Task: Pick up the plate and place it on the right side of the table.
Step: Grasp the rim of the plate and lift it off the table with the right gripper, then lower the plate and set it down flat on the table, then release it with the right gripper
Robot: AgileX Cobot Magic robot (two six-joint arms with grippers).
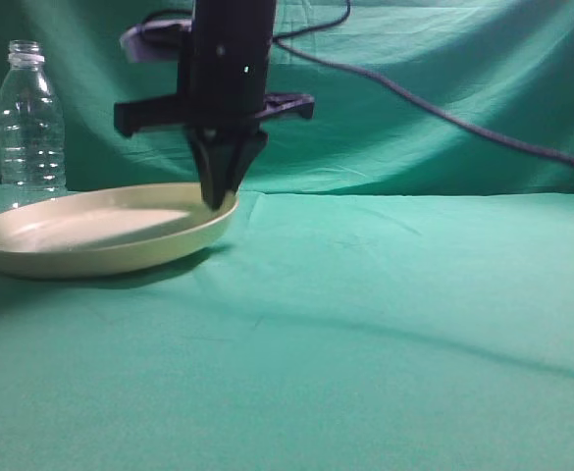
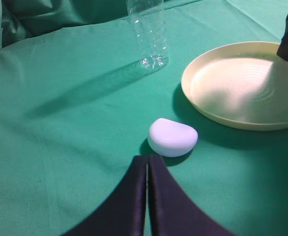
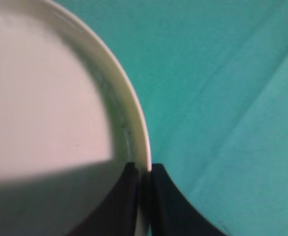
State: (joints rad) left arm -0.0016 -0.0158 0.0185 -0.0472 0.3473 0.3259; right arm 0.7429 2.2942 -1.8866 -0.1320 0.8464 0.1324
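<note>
Looks like the grasp step: the right gripper point(image 3: 144, 169) has its jaws pinched on the right-hand rim of the cream plate point(image 1: 90, 231), which is tilted, its right side raised off the green table point(image 1: 385, 324), just in front of a clear bottle point(image 1: 29, 123). I'd guess a full lift comes next, then a carry away from the bottle. The left gripper point(image 2: 147, 167) is closed on nothing, near a white lump point(image 2: 172, 136) left of the plate. No readable labels anywhere.

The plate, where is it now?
The plate lies at the exterior view's left on the table, before the bottle, its right rim pinched and raised by the right gripper.
</note>
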